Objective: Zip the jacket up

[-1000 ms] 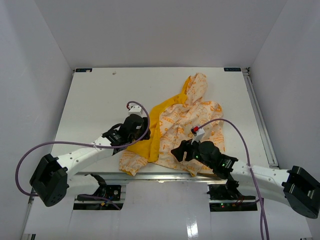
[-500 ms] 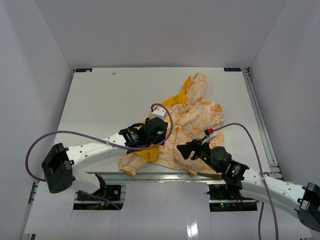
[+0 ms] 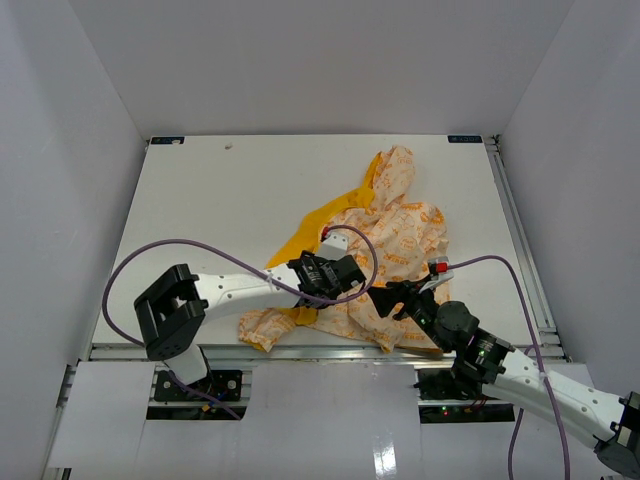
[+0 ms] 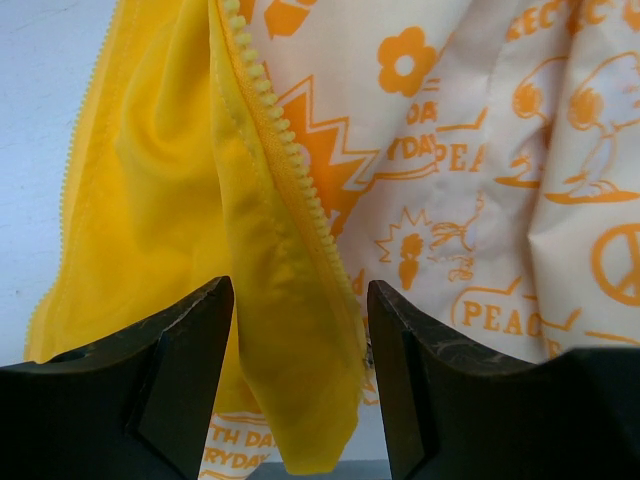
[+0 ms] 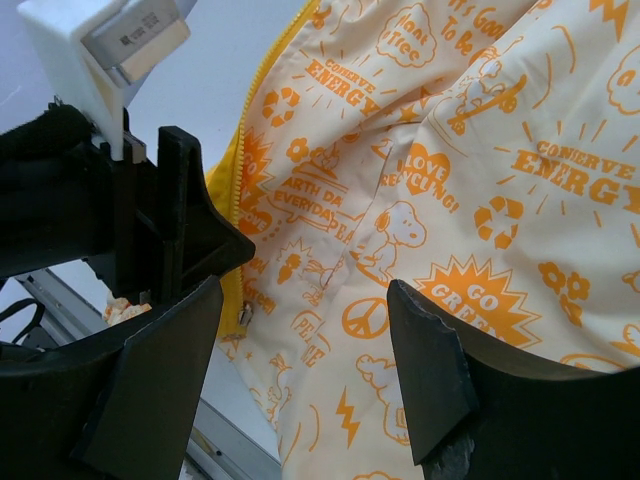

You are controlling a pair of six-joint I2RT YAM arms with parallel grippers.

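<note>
- Left claw [image 4: 300,292]: fingers spread, astride a hanging fold of yellow lining [image 4: 160,190]. The fold lies loose in the gap; neither finger visibly presses it.
- Zipper edge [image 4: 283,135]: a yellow toothed strip running down the fold and between the left fingers. Its lower end is lost in shadow beside the right-hand finger.
- Right claw [image 5: 305,290]: fingers spread above the printed cloth, nothing between them. The left claw's black body fills the left of the right wrist view, hiding the cloth behind it.
- Small dull piece [image 5: 243,318] at the yellow edge (perhaps the slider; too small to name).
- Jacket [image 3: 405,230]: lies open and rumpled across the middle of the worktop [image 3: 210,190], hood [image 3: 395,170] toward the far side and hem at the near edge. From above, both claws cover the middle of the jacket, so the zipper's bottom cannot be made out.
- Purple cable [image 3: 150,250]: loops above the left arm.
</note>
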